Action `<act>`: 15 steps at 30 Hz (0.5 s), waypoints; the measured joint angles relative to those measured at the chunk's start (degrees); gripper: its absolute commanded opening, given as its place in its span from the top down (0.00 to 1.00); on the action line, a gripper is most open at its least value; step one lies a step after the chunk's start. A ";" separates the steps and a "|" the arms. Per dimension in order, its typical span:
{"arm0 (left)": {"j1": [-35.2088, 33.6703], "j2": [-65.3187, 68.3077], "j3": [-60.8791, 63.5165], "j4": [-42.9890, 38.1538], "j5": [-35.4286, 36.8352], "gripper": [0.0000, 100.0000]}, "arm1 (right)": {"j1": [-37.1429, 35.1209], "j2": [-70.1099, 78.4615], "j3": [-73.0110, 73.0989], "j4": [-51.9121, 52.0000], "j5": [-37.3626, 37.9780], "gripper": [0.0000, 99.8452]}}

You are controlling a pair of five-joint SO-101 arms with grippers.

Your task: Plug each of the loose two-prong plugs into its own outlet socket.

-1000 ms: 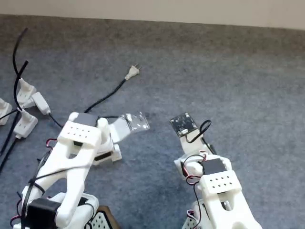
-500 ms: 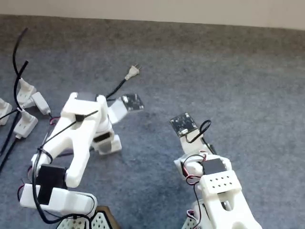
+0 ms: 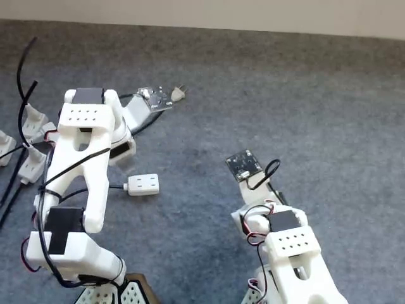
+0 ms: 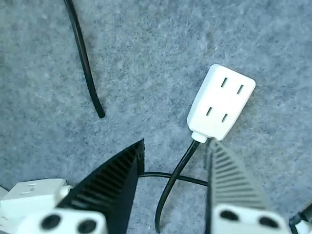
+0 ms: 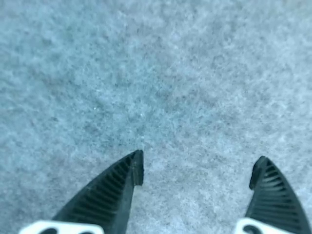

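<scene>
Left arm [image 3: 85, 145] swung farther forward over carpet [image 3: 304, 101], uncovering white socket block [image 3: 142, 184]. Left gripper [image 4: 176, 144] open, holding nothing. Socket block [image 4: 222, 105] lies just past fingertips, its black cord [image 4: 171, 178] running back between jaws. Loose plug [image 3: 179, 93] on carpet beside left wrist, unplugged. Right gripper [image 5: 200, 156] open above bare carpet, well apart from plug.

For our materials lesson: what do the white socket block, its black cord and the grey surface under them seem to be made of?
Socket block: likely hard plastic, smooth, evenly white moulded shell. Cord: probably rubber or vinyl sheath, matte, bends freely. Surface: looks like short-pile carpet or felt, fuzzy, speckled.
</scene>
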 measured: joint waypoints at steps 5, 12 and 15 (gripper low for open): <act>0.53 0.62 0.00 0.00 -0.18 0.72 | 0.00 0.00 0.00 0.00 0.00 0.67; 5.98 0.70 4.40 -3.78 -4.22 0.72 | 0.00 0.00 0.00 0.00 0.00 0.67; 7.65 0.70 10.46 -9.85 -5.89 0.72 | 0.00 0.00 0.00 0.00 0.00 0.67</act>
